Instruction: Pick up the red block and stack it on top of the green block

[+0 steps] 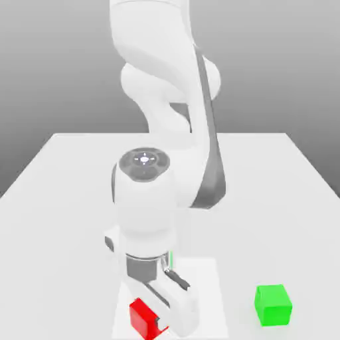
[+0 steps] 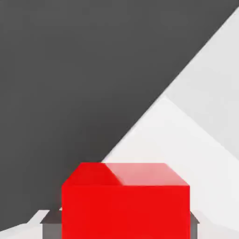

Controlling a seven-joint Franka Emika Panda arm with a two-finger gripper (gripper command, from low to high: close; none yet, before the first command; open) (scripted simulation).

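The red block point(image 1: 143, 317) sits between the fingers of my gripper point(image 1: 158, 324) near the table's front edge, left of centre in the exterior view. The hand is tilted, and a white finger point(image 1: 180, 307) runs down the block's right side. In the hand view the red block point(image 2: 126, 200) looms close, with dark grey pads point(image 2: 49, 226) pressed against both its sides, so my gripper point(image 2: 126, 226) is shut on it. The green block point(image 1: 273, 305) rests on the table toward the exterior view's right, apart from the gripper and about level with the red one.
The white table point(image 1: 60, 199) stretches back behind the arm. A lighter square patch point(image 1: 202, 285) lies on it under the hand. The arm's bulky links point(image 1: 166, 119) rise over the table's middle. The front edge is close to both blocks.
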